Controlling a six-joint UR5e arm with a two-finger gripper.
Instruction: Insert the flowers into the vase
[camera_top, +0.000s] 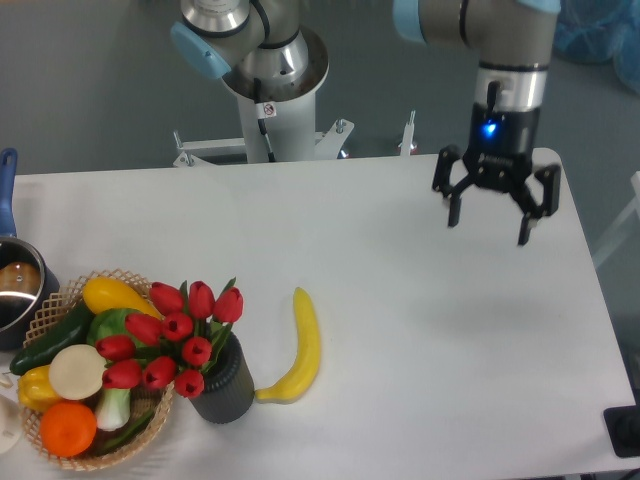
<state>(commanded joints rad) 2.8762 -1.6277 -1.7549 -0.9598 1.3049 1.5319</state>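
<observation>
A bunch of red tulips, the flowers (180, 335), stands with its stems down inside the dark grey vase (227, 389) near the table's front left. The blooms lean left over the basket's edge. My gripper (488, 218) hangs open far off at the back right of the table, pointing down, with nothing between its fingers.
A yellow banana (301, 347) lies just right of the vase. A wicker basket (62, 296) of vegetables and fruit sits to the vase's left. A blue-handled metal pot (15, 285) is at the left edge. The robot base (272, 75) stands behind the table.
</observation>
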